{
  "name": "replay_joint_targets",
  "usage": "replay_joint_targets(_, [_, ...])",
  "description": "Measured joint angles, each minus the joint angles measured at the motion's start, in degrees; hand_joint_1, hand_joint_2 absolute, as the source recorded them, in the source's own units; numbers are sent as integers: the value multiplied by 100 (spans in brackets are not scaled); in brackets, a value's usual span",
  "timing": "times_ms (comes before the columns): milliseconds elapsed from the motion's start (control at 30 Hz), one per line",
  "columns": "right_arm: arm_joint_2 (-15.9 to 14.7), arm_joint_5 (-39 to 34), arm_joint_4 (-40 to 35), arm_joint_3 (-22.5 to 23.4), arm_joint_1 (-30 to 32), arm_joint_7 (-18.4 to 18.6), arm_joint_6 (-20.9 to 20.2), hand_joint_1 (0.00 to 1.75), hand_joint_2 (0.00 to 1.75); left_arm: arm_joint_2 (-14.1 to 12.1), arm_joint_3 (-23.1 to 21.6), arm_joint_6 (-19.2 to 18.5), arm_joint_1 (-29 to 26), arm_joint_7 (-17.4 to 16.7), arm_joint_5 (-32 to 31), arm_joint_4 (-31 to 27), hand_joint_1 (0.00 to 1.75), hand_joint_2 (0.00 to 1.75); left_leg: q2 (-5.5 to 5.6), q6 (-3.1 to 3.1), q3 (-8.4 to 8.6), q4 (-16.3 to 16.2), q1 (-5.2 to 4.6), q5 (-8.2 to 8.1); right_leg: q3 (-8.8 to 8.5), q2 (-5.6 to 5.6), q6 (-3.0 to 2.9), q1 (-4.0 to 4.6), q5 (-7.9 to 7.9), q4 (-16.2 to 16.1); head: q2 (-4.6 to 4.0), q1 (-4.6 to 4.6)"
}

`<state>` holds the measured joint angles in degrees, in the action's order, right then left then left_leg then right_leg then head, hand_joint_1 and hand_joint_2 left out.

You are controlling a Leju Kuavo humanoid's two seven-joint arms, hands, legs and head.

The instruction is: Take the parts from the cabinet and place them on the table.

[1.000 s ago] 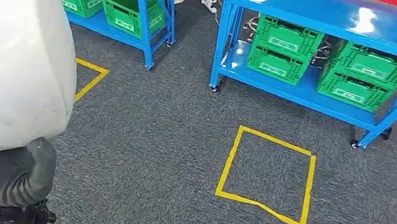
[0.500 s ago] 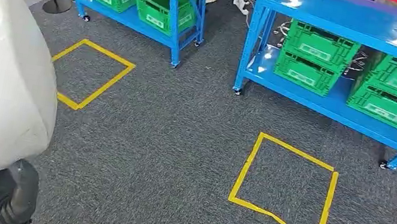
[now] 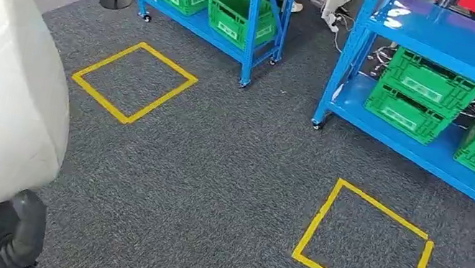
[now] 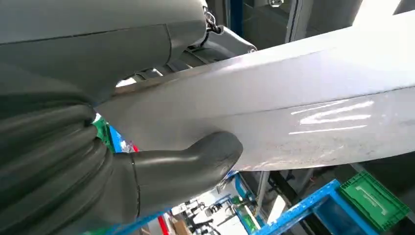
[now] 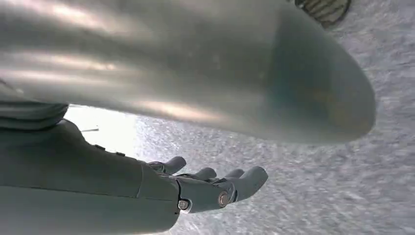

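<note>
One-handed, grips the large white glossy curved shell panel (image 4: 318,98) in the left hand (image 4: 147,178), thick thumb pressed flat on the smooth face, other fingers hidden behind it. Hangs the right hand (image 5: 205,188) slack, fingers apart, holding nothing, over the grey carpet (image 3: 213,174). Probably light for its bulk, stiff, slippery: better held at the rim. Beyond, must steer past blue metal shelf racks (image 3: 453,46) stacked with green plastic crates (image 3: 423,96) and yellow tape squares (image 3: 317,219).
</note>
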<state>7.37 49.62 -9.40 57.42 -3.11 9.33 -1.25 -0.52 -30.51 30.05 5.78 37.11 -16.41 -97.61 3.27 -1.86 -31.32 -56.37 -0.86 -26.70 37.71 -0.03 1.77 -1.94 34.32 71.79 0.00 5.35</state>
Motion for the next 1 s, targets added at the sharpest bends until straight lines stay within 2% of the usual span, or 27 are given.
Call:
replay_joint_targets(33, [0, -49, 0, 0, -2, -11, 20, 0, 0, 11, 0, -42, 37, -4, 9, 22, 175, 175, 51, 22, -3, -47, 19, -29, -126, 14, 21, -13, -224, -335, 0, 0])
replay_joint_targets(67, [18, -280, 2, 55, -4, -145, 79, 0, 0, 112, -28, -249, 302, -55, 103, 206, 175, 175, 264, 167, -133, -301, 19, -208, -409, 294, -13, -24, -472, -1082, 0, 19])
replay_joint_targets(133, [26, -372, 2, 120, -13, -195, 109, 0, 0, 190, -76, -351, 465, -61, 131, 334, 175, 175, 324, 210, -159, -261, 45, -204, -418, 209, -100, 14, -443, -1084, 0, 2])
replay_joint_targets(167, [39, -391, 2, 142, -13, -236, 127, 0, 0, 210, -94, -378, 518, -85, 142, 369, 175, 175, 353, 231, -161, -256, 53, -200, -420, 163, -137, 7, -457, -1094, 0, 9])
replay_joint_targets(200, [85, -400, 2, 170, -14, -238, 125, 0, 0, 238, -103, -384, 557, -111, 142, 387, 175, 175, 303, 245, -155, -297, 63, -217, -462, 92, -193, -21, -476, -1120, 0, 15])
replay_joint_targets(233, [85, -398, 2, 188, 2, -236, 125, 0, 0, 254, -107, -391, 605, -118, 140, 406, 175, 175, -6, 266, -232, -495, 39, -337, -494, 78, -231, -16, -473, -1138, 0, -24])
replay_joint_targets(267, [90, -389, 2, 195, 23, -216, 123, 0, 0, 267, -125, -400, 650, -127, 135, 422, 175, 175, -167, 297, -425, -865, 49, -540, -521, 21, -246, -5, -464, -1151, 0, -28])
replay_joint_targets(300, [94, -352, 2, 201, 44, -195, 120, 0, 0, 271, -144, -400, 668, -149, 131, 441, 175, 175, -241, 315, -663, -1305, 58, -736, -533, -34, -261, 4, -452, -1157, 0, -35])
replay_joint_targets(333, [96, -326, 2, 201, 59, -190, 116, 0, 0, 273, -155, -398, 665, -155, 125, 457, 175, 175, -271, 322, -910, -1736, 63, -892, -536, -98, -270, 9, -436, -1157, 0, -33])
replay_joint_targets(367, [96, -306, 2, 201, 67, -188, 107, 0, 0, 271, -157, -382, 657, -153, 122, 474, 175, 175, -281, 321, -1088, -2013, 67, -941, -541, -156, -273, 18, -420, -1156, 0, -35])
replay_joint_targets(400, [96, -269, 2, 201, 71, -195, 87, 0, 0, 262, -160, -349, 653, -149, 131, 496, 175, 175, -285, 305, -1129, -2015, 67, -851, -553, -216, -274, 28, -407, -1157, 0, -33])
replay_joint_targets(433, [96, -247, 2, 201, 71, -201, 72, 0, 0, 258, -160, -310, 653, -131, 162, 511, 175, 175, -292, 269, -1011, -1725, 60, -630, -573, -277, -274, 40, -389, -1157, 0, -35])
replay_joint_targets(467, [101, -225, 2, 201, 70, -210, 63, 0, 0, 251, -160, -290, 653, -107, 181, 516, 175, 175, -328, 220, -772, -1233, 36, -361, -601, -335, -274, 46, -372, -1160, 0, -33])
replay_joint_targets(500, [109, -223, 2, 201, 69, -240, 57, 0, 0, 249, -160, -260, 657, -87, 192, 522, 175, 175, -457, 161, -493, -695, -13, -130, -632, -389, -266, 46, -356, -1162, 0, -33])
replay_joint_targets(533, [129, -212, 2, 199, 70, -243, 53, 0, 0, 249, -160, -242, 666, -74, 194, 527, 175, 175, -761, 87, -289, -276, -89, -24, -661, -432, -250, 45, -340, -1170, 0, -35])
replay_joint_targets(567, [133, -208, 2, 199, 71, -245, 50, 0, 0, 249, -160, -234, 669, -59, 199, 540, 175, 175, -758, 113, -285, -253, -103, -63, -683, -478, -203, 58, -305, -1176, 0, -28])
replay_joint_targets(667, [140, -177, 2, 199, 57, -313, 59, 0, 0, 232, -160, -192, 675, -22, 212, 577, 175, 175, -552, 52, -287, -187, -157, -49, -772, -664, -107, 10, -296, -1269, 0, -50])
replay_joint_targets(700, [149, -175, 0, 199, 41, -326, 59, 0, 0, 229, -160, -190, 672, -9, 214, 577, 175, 175, -466, 6, -147, -62, -114, 14, -831, -683, -65, 31, -280, -1306, 0, -46])
replay_joint_targets(733, [144, -169, 0, 199, 34, -337, 59, 0, 0, 229, -164, -186, 673, 6, 214, 586, 175, 175, -421, 29, -97, 23, -79, 78, -820, -422, -57, 6, -249, -1214, 0, -39])
replay_joint_targets(767, [148, -168, 2, 197, 27, -334, 57, 0, 0, 234, -171, -181, 694, 11, 216, 599, 175, 175, -369, 1, -81, 37, -55, 94, -694, -182, -61, 32, -86, -955, 0, -57])
replay_joint_targets(800, [149, -173, 2, 197, 26, -323, 57, 0, 0, 243, -186, -177, 699, 9, 227, 605, 175, 175, -319, -18, -78, 36, -52, 91, -494, -65, -54, 39, 111, -570, 0, -24])
replay_joint_targets(833, [140, -177, 0, 197, 41, -313, 61, 0, 0, 245, -188, -177, 685, 2, 227, 627, 175, 175, -244, -41, -75, 33, -52, 74, -171, -18, -42, 39, 338, 2, 2, -20])
replay_joint_targets(867, [127, -193, 2, 197, 58, -299, 61, 0, 0, 245, -190, -177, 669, 9, 227, 643, 175, 175, -158, -42, -76, 21, -52, 66, 64, -10, -26, 43, 415, 365, 0, -17])
replay_joint_targets(900, [125, -223, 2, 197, 75, -299, 63, 0, 0, 245, -195, -179, 661, 0, 227, 660, 175, 175, -79, -37, -73, 8, -46, 53, 168, -10, -16, 39, 339, 442, 0, -13])
replay_joint_targets(933, [125, -227, 2, 197, 83, -299, 66, 0, 0, 245, -195, -183, 661, -2, 229, 671, 175, 175, 6, -16, -66, -16, -30, 33, 143, -9, -7, 32, 132, 256, 0, -18])
replay_joint_targets(1000, [125, -234, 0, 197, 81, -302, 59, 0, 0, 249, -195, -203, 667, -11, 243, 684, 175, 175, 145, 43, -63, -115, 17, -37, -201, 64, 30, 4, -475, -669, 0, -13])
